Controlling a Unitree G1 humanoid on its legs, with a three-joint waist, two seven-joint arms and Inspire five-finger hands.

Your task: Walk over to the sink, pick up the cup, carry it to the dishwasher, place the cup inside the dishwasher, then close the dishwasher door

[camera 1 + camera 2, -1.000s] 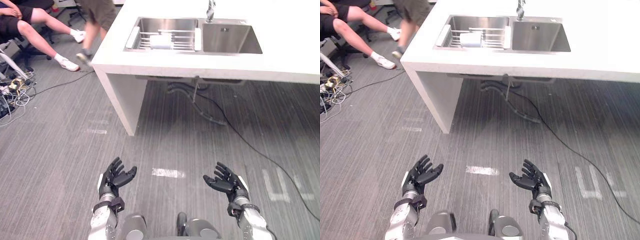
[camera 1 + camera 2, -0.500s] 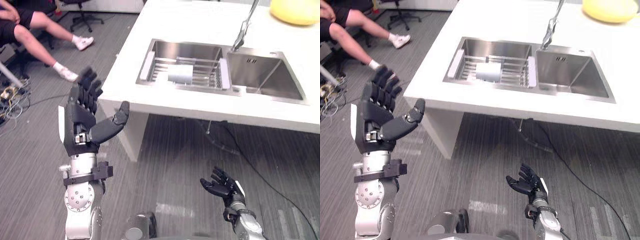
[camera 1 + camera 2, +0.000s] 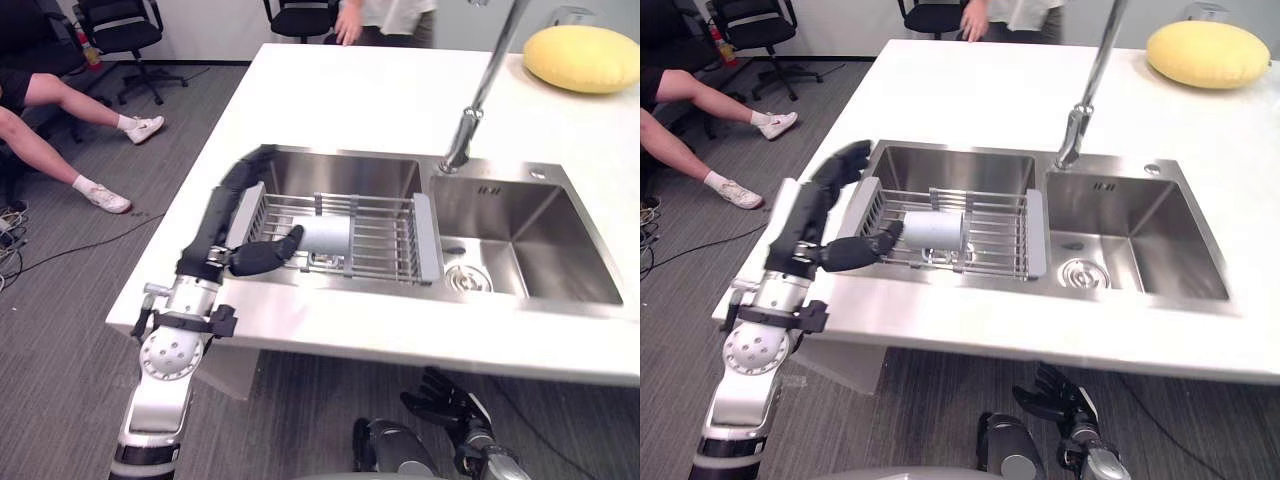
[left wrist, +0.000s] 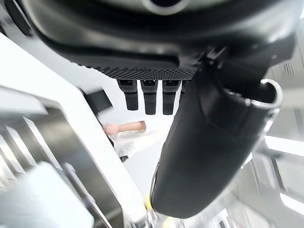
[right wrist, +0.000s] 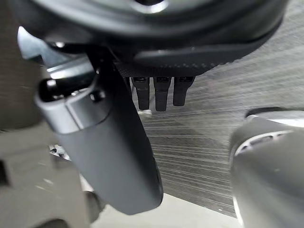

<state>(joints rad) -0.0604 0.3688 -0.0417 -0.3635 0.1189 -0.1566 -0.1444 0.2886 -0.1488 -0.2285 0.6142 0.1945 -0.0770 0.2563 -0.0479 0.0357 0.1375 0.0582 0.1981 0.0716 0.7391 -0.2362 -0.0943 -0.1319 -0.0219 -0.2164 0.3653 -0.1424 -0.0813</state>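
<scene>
While the cup (image 3: 325, 236) lies on its side on the wire rack (image 3: 385, 238) in the left basin of the sink (image 3: 340, 175), the left robot hand (image 3: 215, 232) reaches in over the sink's left rim.

- Left robot hand: spread apart. Fingers (image 3: 240, 180) lie straight along the rim, and the thumb (image 3: 262, 257) points across the rack toward the cup. The thumb tip is just beside the cup's near end; contact cannot be told. Nothing is gripped. The left wrist view agrees: straight fingers in a row, thumb standing clear.
- Cup: pale, mouth end away from the hand, resting across the rack wires toward the rack's left half.
- Right robot hand (image 3: 447, 398): low, below the desk's near edge and over the grey floor (image 3: 90, 260), fingers loosely spread, holding nothing.
- Desk (image 3: 340, 90): white top, with the sink set into it.
- Faucet (image 3: 462, 140): rises behind the divider between the two basins.
- Right basin (image 3: 560, 250): bare steel, with the drain at its left corner.
- Yellow rounded cushion (image 3: 580, 58): at the desk's far right.
- Person (image 3: 390, 18): standing at the far edge of the desk, one hand by the top.
- Seated person's legs (image 3: 50, 95): far left, white shoes.
- Office chair (image 3: 120, 25): behind those legs.
</scene>
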